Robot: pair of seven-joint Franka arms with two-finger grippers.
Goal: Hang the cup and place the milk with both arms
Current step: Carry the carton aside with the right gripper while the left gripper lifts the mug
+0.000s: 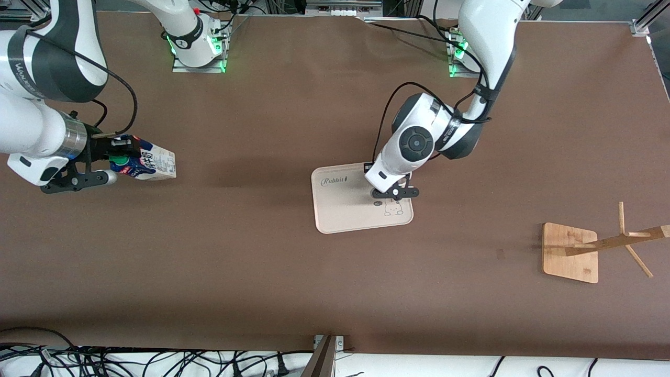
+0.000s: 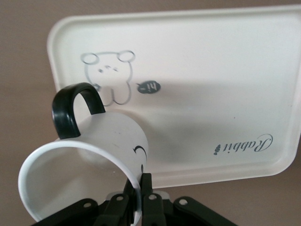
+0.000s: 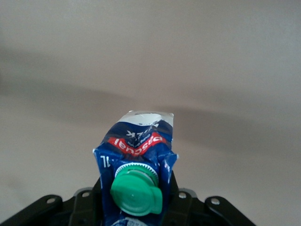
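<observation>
So far both grasps done: left gripper (image 2: 138,197) pinches cup (image 2: 84,174) rim over tray (image 1: 335,214); right gripper (image 1: 112,157) clamps milk (image 1: 149,165); hanging on rack (image 1: 602,246) and placing remain.

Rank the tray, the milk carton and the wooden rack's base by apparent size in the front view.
1. Tray, clearly largest.
2 and 3. Rack base and milk carton look too alike to rank; the shut right gripper holds the carton up and hides part of it, so that pair is unsure.

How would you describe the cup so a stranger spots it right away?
Find the cream tray with the bear drawing, mid-table. Over it, the left gripper has its jaws shut on the rim of the cup. It's the only white mug, with a black loop handle and black face marks.
</observation>
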